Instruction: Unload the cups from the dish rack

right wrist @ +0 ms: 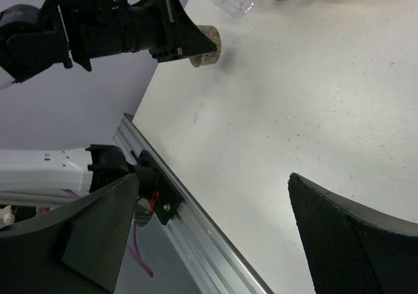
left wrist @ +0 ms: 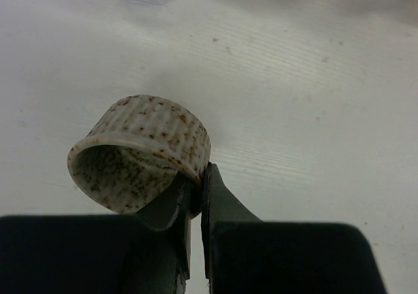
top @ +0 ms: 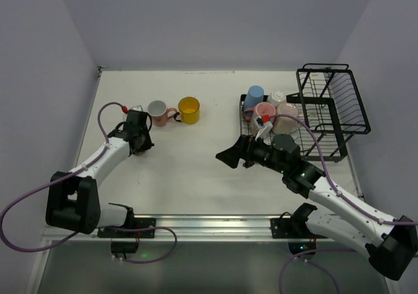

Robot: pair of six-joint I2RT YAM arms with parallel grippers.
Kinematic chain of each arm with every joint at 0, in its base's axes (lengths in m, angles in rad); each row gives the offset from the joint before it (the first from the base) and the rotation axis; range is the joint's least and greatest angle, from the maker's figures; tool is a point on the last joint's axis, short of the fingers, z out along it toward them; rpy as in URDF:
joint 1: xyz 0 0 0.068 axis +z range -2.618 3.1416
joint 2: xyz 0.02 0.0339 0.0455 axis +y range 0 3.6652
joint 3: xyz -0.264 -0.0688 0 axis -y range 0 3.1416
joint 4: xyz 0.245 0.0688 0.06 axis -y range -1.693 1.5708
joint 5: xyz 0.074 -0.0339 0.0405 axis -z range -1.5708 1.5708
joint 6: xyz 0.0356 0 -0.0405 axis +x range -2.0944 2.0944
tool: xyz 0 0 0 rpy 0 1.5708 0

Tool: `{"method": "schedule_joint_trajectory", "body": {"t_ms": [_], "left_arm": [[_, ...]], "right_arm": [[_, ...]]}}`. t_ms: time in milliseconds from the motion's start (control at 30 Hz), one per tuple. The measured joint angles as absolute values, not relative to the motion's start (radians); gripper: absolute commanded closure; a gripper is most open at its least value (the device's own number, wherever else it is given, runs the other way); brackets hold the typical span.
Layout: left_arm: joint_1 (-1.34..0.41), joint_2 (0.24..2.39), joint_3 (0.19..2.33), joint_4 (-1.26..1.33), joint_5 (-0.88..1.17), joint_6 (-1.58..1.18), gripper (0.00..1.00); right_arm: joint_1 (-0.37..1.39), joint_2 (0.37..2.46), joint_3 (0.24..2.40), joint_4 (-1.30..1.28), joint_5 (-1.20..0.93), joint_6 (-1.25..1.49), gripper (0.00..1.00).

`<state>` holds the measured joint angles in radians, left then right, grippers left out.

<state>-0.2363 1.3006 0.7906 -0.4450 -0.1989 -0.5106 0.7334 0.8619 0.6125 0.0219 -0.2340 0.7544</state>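
Observation:
My left gripper is shut on the rim of a speckled beige cup, held tilted low over the table with its mouth toward the wrist camera; the cup also shows in the right wrist view. A clear glass, a pink mug and a yellow mug stand on the table beyond it. The black dish rack at the right holds a blue cup, a pink cup, a white cup and a beige cup. My right gripper is open and empty, left of the rack.
The rack's taller basket section stands at the far right against the wall. The metal rail runs along the table's near edge. Grey walls close in the table on the left, back and right.

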Motion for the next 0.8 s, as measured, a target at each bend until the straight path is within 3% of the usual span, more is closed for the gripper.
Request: {"method": "schedule_joint_trajectory", "body": {"t_ms": [233, 333, 433, 533, 633, 800], "left_arm": [[-0.115, 1.446, 0.823, -0.484, -0.223, -0.466, 0.99], [-0.084, 1.5, 0.853, -0.493, -0.225, -0.446, 0.9], [-0.068, 1.525, 0.873, -0.496, -0.236, -0.423, 0.66], [-0.064, 1.527, 0.879, -0.506, -0.248, -0.405, 0.28], [-0.063, 1.519, 0.884, -0.514, -0.262, -0.396, 0.13], [-0.063, 1.437, 0.885, -0.521, -0.256, -0.391, 0.07]], "right_arm": [[0.739, 0.828, 0.595, -0.009, -0.231, 0.715, 0.01], [0.739, 0.816, 0.595, -0.032, -0.225, 0.694, 0.01], [0.739, 0.811, 0.595, -0.05, -0.22, 0.678, 0.01], [0.739, 0.813, 0.595, -0.065, -0.203, 0.658, 0.01], [0.74, 0.824, 0.6, -0.097, -0.169, 0.633, 0.01], [0.74, 0.833, 0.62, -0.167, -0.09, 0.596, 0.01]]}}
